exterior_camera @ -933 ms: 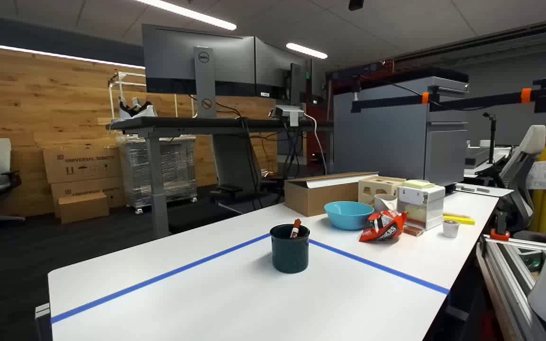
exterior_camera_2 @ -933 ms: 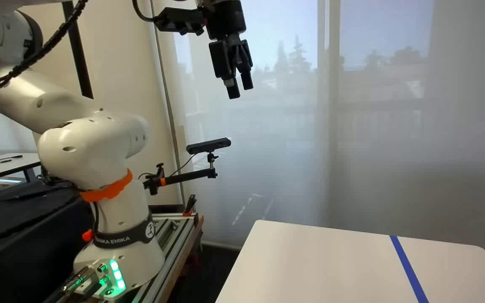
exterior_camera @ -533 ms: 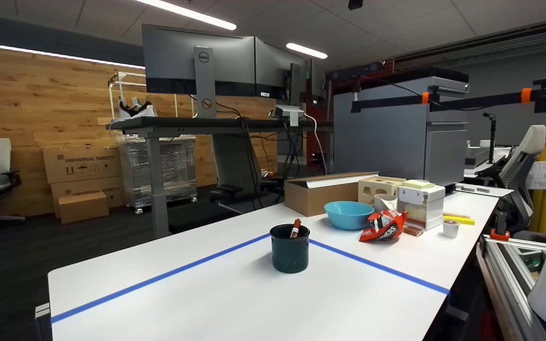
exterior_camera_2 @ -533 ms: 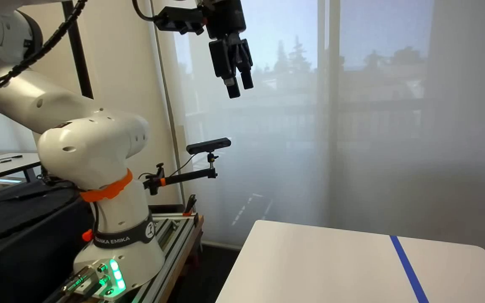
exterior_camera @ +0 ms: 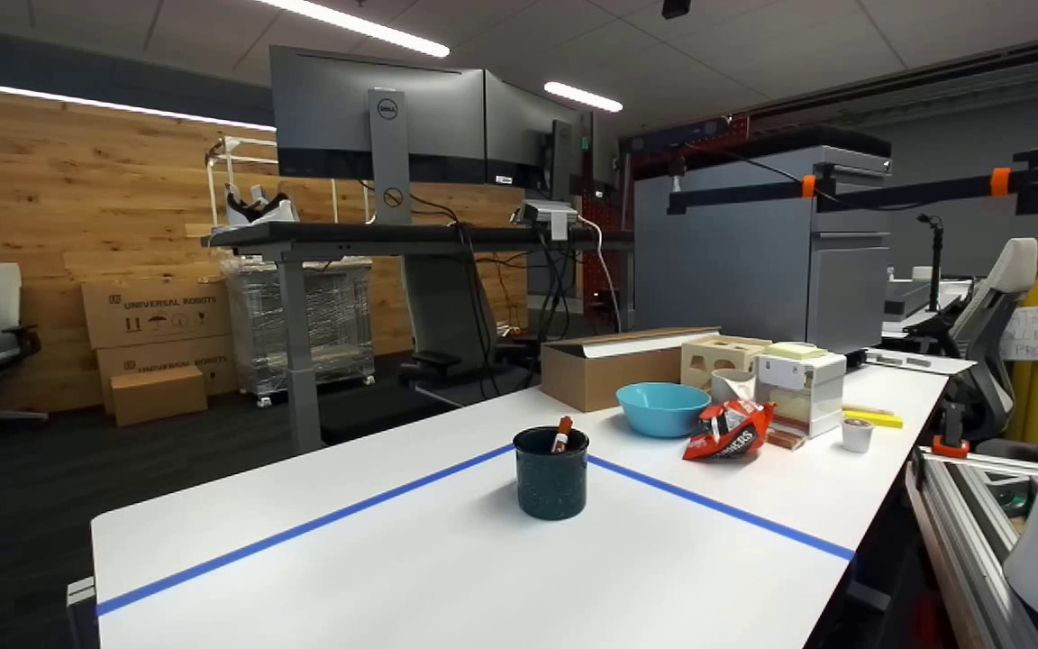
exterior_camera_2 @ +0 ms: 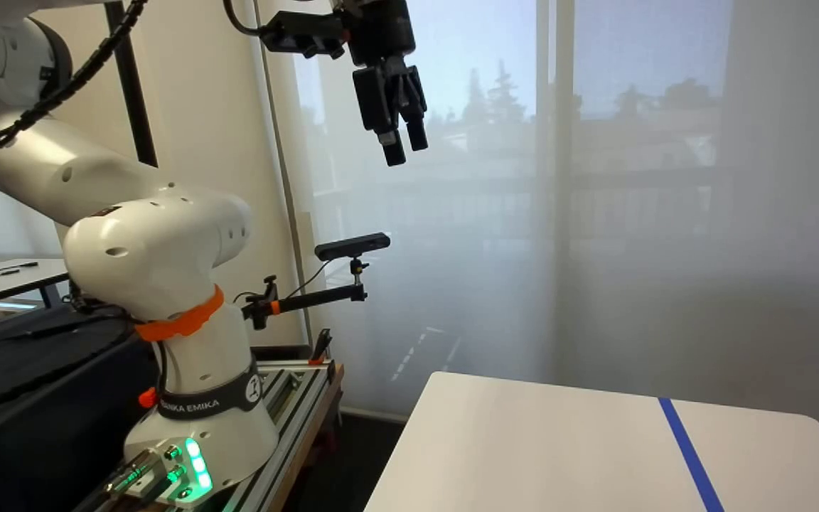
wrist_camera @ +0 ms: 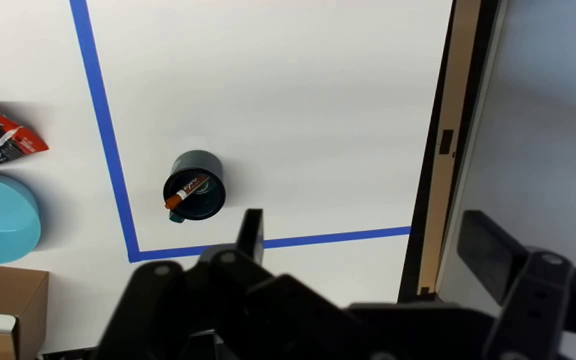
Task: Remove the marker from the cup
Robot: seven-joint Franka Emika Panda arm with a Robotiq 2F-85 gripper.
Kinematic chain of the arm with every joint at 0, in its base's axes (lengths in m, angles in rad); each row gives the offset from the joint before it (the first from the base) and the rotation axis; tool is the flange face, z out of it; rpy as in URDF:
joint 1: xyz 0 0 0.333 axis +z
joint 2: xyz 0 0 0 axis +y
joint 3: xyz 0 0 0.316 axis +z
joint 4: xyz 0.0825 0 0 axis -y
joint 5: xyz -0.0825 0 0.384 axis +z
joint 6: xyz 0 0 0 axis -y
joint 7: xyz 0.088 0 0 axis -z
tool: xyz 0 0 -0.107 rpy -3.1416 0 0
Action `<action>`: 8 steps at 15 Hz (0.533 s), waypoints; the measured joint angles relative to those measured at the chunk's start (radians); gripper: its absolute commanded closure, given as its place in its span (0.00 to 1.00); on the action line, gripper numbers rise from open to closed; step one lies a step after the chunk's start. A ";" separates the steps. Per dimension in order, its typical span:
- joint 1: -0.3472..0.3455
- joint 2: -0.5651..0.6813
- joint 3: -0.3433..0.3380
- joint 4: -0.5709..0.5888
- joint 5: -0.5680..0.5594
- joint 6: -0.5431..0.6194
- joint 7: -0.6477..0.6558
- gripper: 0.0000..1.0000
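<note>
The plainest word I could read was DELL, on a monitor stand (exterior_camera: pixel 387 153); beyond it, stacked cartons (exterior_camera: pixel 163 329) said UNIVERSAL ROBOTS. The black band (exterior_camera_2: pixel 200 404) low on the white arm (exterior_camera_2: pixel 146 249) gave most of FRANKA EMIKA, its first letters out of sight. A crinkled red bag (exterior_camera: pixel 733 431) bore lettering that ended in ERS, and the wrist view caught what looked like EXPO along the marker (wrist_camera: pixel 190 188) — reddish brown, with a white stripe.

That marker leaned inside the dark teal cup (exterior_camera: pixel 552 487), one end poking up past the rim. The cup stood upright on the white table (exterior_camera: pixel 393 568), near the corner made by the blue tape (wrist_camera: pixel 101 110). Across the tape from it sat the clutter: the bag, a light blue bowl (exterior_camera: pixel 663 413) just beside it, a brown box (exterior_camera: pixel 609 379), a white box (exterior_camera: pixel 798 397) with a yellow pad (exterior_camera: pixel 796 351) on top, and a small white tub (exterior_camera: pixel 856 438).

The gripper (exterior_camera_2: pixel 406 146) hung high in front of the shaded window (exterior_camera_2: pixel 480 213), pointing down at a slight tilt. Its fingers (wrist_camera: pixel 251 234) were spread wide and grasped nothing — between them the wrist view showed tabletop and a wooden rail (wrist_camera: pixel 455 90). Marker and cup lay well apart from them.
</note>
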 measured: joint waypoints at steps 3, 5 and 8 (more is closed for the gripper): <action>-0.026 0.002 0.019 -0.017 0.000 0.055 0.030 0.00; -0.061 0.005 0.049 -0.052 0.002 0.157 0.094 0.00; -0.112 0.022 0.101 -0.113 0.003 0.303 0.214 0.00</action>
